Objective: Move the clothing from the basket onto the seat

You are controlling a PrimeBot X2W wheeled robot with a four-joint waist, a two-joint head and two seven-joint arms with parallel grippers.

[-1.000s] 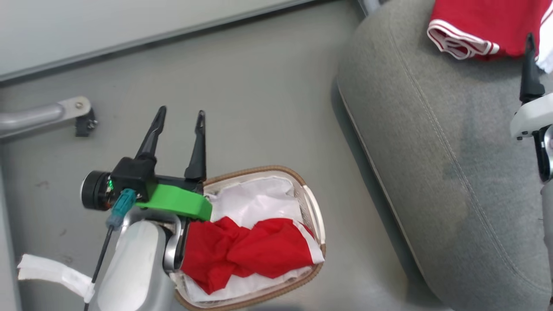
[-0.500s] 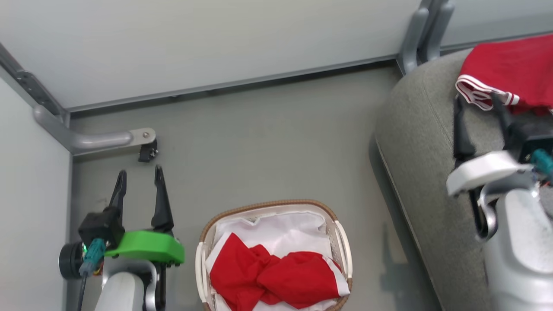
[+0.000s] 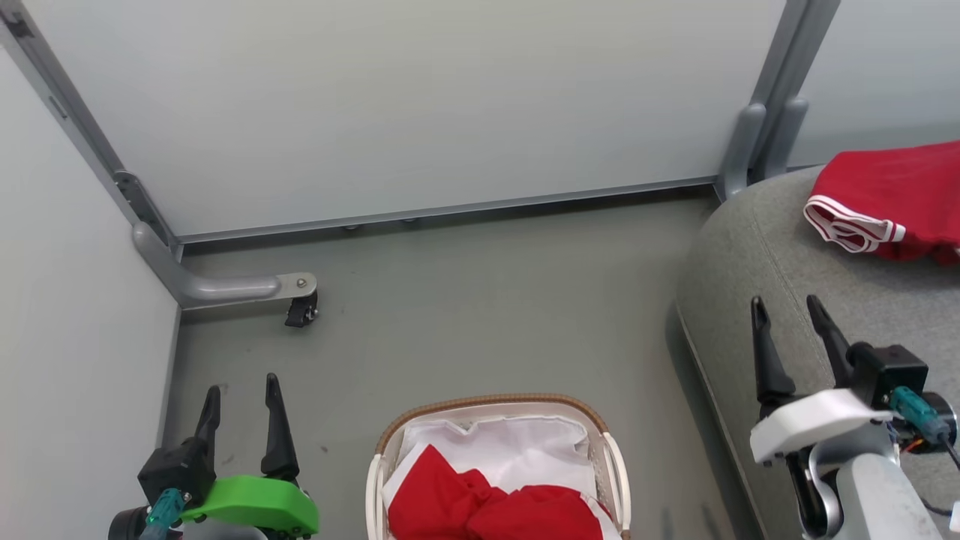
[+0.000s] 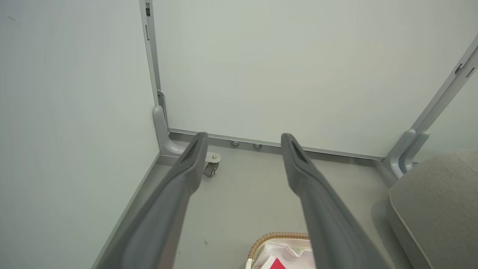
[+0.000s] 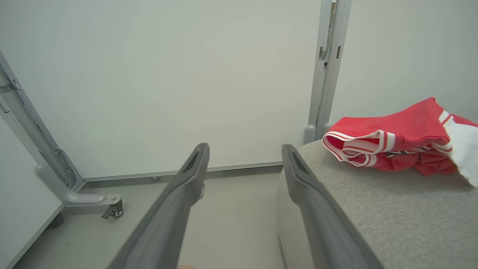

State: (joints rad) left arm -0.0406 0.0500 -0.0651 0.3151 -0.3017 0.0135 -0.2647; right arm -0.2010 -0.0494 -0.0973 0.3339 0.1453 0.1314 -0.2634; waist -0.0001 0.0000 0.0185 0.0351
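The cream basket (image 3: 613,471) with its brown rim (image 4: 278,237) stands on the floor at the bottom centre, holding crumpled red clothing (image 3: 495,510) on a white liner (image 3: 517,450). Another red garment with white-striped trim (image 3: 885,202) (image 5: 392,138) lies on the grey seat (image 3: 750,255) (image 5: 392,213) at the right. My left gripper (image 3: 240,390) (image 4: 242,140) is open and empty, to the left of the basket. Over the seat's left edge, my right gripper (image 3: 787,307) (image 5: 244,149) is open too, with nothing in it, short of the garment.
Pale partition panels (image 3: 420,105) close off the back and left side. A grey bracket foot with a small caster (image 3: 300,307) (image 5: 114,211) sits in the left corner. A grey post (image 3: 765,142) rises behind the seat's corner. Bare grey floor (image 3: 480,300) lies ahead of the basket.
The head camera has tilted up, bringing the back wall into view. My left gripper has drawn back off the basket to its left. My right gripper has come back from the red garment on the seat.
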